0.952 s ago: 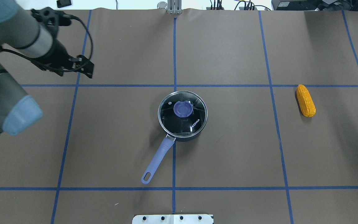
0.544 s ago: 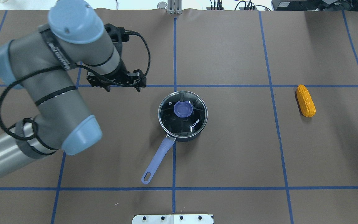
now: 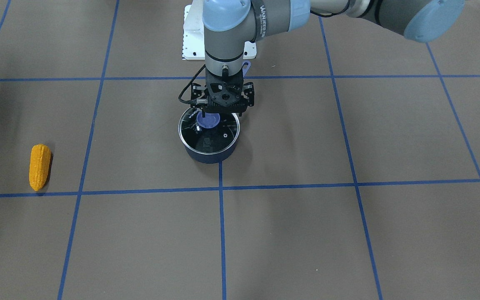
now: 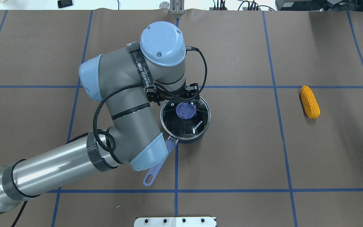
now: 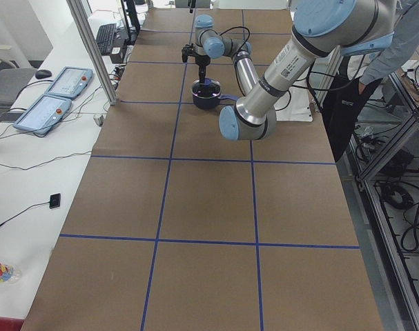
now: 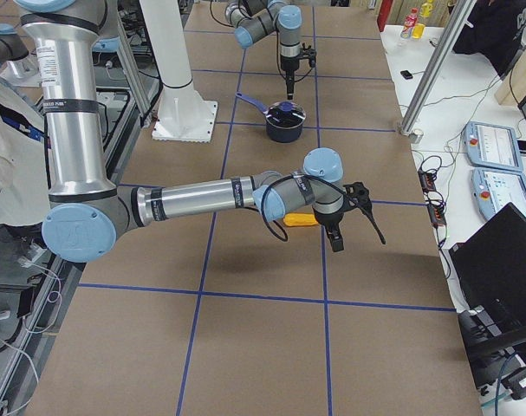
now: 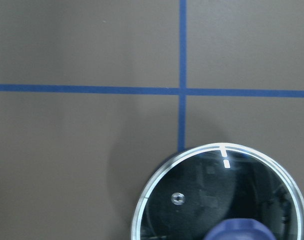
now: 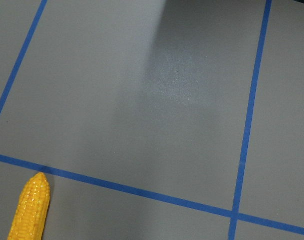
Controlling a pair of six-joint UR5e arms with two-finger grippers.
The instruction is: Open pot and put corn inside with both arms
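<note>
A dark pot (image 4: pixel 185 126) with a glass lid and a purple knob (image 4: pixel 185 111) stands shut at the table's centre, and its purple handle (image 4: pixel 150 178) points toward the robot. My left gripper (image 4: pixel 172 98) hangs just above the lid's far side, next to the knob (image 3: pixel 208 120), open and empty. The left wrist view shows the lid (image 7: pixel 192 200) below. The orange-yellow corn (image 4: pixel 310 101) lies far to the right in the top view, and at the left in the front view (image 3: pixel 40 166). My right gripper (image 6: pixel 336 238) hovers beside the corn (image 6: pixel 300 220); I cannot tell if it is open. The corn's tip (image 8: pixel 29 210) shows in the right wrist view.
Blue tape lines grid the brown table. The white base plate (image 4: pixel 175 221) sits at the near edge. A metal post (image 5: pixel 92 48) and control pendants (image 5: pixel 57 96) stand beside the table. An operator (image 5: pixel 402 41) stands near the robot's base.
My left arm has swung from the far left across the table until its gripper is over the pot lid. The pot and corn have not moved.
</note>
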